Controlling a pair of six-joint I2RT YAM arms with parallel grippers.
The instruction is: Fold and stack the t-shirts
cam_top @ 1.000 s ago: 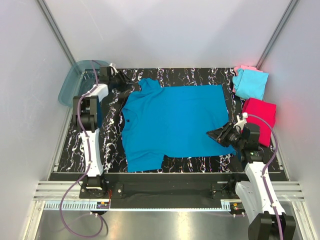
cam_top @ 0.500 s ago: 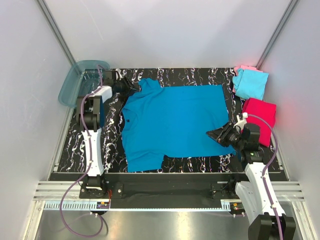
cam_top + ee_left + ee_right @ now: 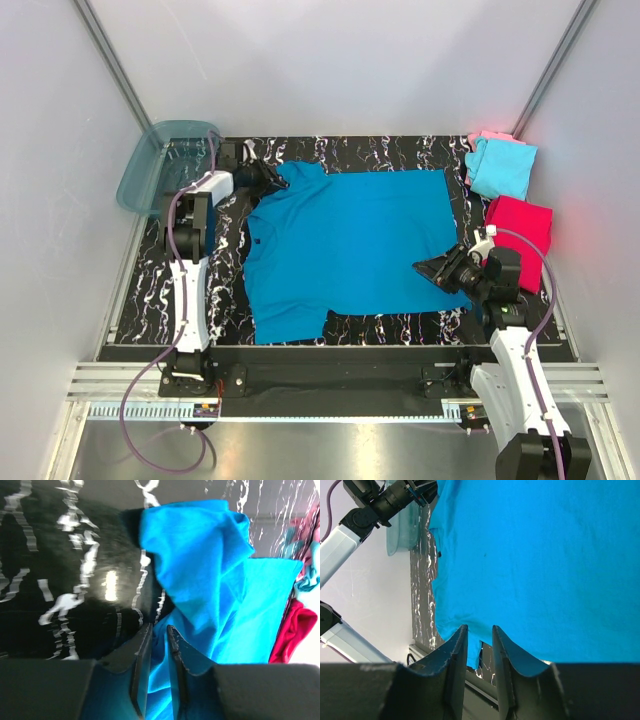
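On the black marbled bench (image 3: 225, 300) the blue shirt (image 3: 350, 240) lies spread flat, its long axis running left to right, neck toward the left arm and hem toward the right arm. The left tool (image 3: 275, 178) sits at the far sleeve, so the body of the shirt stretches away from it toward the right and the near edge. In the left wrist view its jaws stand nearly together with bunched blue cloth showing in the narrow gap, but I cannot tell whether the cloth is pinched. The right tool (image 3: 425, 268) hovers over the near hem corner. Its jaws are likewise close, their tips in the air above the shirt, and they hold no cloth. Each arm is nearest its own end, which suits a fold along the length or across it. At the far left corner a see-through tub (image 3: 150, 160) stands just beside the left arm, and no cloth shows inside it. Along the right edge, apart from the blue shirt, a pale cyan shirt (image 3: 503, 168) lies on a pink shirt (image 3: 485, 136), with a red shirt (image 3: 522, 225) folded just nearer.
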